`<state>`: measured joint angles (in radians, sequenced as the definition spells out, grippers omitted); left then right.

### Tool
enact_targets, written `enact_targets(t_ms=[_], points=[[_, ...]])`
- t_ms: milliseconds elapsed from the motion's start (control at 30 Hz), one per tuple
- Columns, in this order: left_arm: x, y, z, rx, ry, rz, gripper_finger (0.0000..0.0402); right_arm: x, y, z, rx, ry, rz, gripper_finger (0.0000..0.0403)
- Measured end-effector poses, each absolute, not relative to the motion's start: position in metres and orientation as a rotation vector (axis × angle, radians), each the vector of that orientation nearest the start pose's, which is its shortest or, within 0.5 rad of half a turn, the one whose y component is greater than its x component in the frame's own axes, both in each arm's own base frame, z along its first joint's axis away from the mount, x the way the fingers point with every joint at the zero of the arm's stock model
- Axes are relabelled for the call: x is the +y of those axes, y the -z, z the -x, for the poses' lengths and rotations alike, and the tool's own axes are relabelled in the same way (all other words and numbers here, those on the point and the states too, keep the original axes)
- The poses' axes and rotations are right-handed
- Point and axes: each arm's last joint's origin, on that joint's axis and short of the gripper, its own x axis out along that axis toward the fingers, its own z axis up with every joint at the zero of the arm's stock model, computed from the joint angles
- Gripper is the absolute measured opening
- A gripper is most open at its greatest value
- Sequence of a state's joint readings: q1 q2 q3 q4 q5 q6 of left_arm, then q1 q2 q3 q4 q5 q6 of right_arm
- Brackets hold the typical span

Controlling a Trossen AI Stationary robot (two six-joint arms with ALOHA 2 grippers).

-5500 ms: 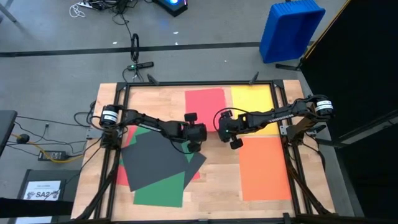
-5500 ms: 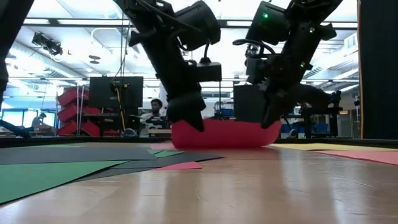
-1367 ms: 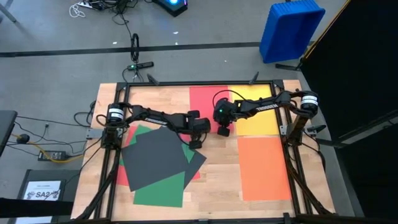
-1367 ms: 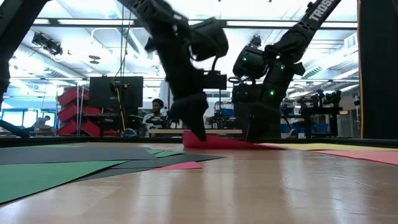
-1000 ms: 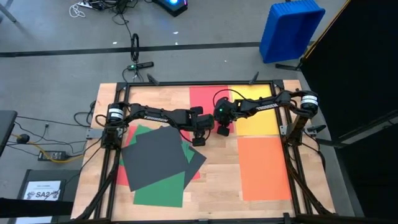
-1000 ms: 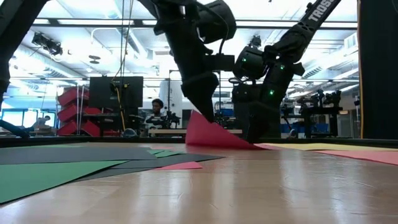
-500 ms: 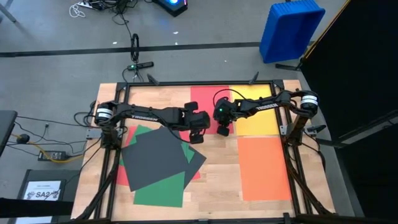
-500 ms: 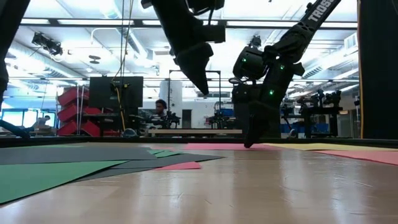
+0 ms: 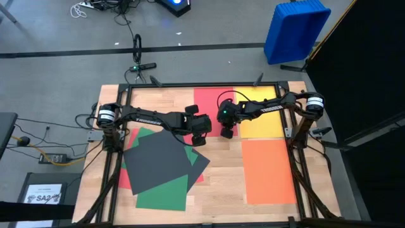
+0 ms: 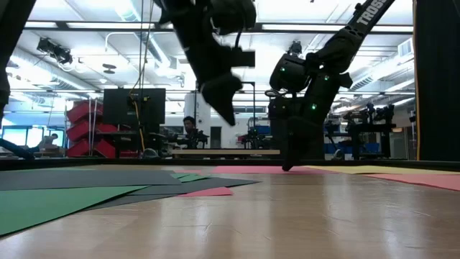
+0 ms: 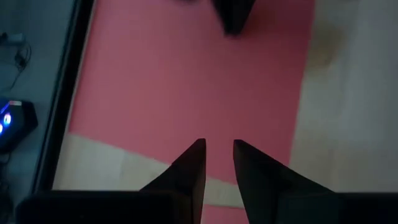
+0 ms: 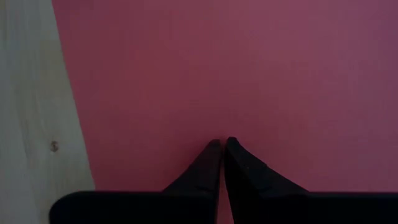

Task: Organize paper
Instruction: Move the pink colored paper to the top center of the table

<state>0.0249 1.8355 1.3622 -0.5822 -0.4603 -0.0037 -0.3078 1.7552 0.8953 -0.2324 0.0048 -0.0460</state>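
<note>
We looked down on a wooden table (image 9: 215,183) inside a dark metal frame (image 9: 297,164), with coloured paper spread over it. The largest heap lay on the left half: a dark grey sheet (image 9: 158,161) on top, a green sheet (image 9: 163,197) under it toward the near edge, and a red sheet showing only at the heap's left and right edges. On the right half lay an orange sheet (image 9: 269,170) by itself, and beyond it a yellow sheet (image 9: 261,109) at the far edge, with another red sheet (image 9: 209,101) lying flat just beside the yellow one.

The left arm (image 9: 149,117) reached across from the left side, and the left gripper (image 11: 217,149) hung in the air above the near left part of that far red sheet; its fingers (image 11: 193,165) stood a little apart with nothing between them. The right arm (image 9: 272,109) reached in from the right, and the right gripper (image 12: 222,144) pointed down at the red sheet near its right edge, fingers pressed together, the tips at the paper's surface. We could not tell whether the tips actually touched it.

Off the table, a blue bin (image 9: 296,30) stood on the floor beyond the far right corner
</note>
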Motion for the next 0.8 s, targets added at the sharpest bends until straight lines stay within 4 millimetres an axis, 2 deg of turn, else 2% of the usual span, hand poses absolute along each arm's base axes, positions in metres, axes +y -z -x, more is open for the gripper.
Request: enact_targets(t_ms=[233,800], points=[[0.025,-0.206,-0.375,1.070,-0.449,-0.221,0.0067,-0.096,-0.141,-0.298,1.082,0.282,-0.108,0.0000],[0.025,-0.207,-0.377,1.042,-0.447,-0.211,0.0067,-0.096,-0.148,-0.299,1.057,0.289,-0.078,0.0000]])
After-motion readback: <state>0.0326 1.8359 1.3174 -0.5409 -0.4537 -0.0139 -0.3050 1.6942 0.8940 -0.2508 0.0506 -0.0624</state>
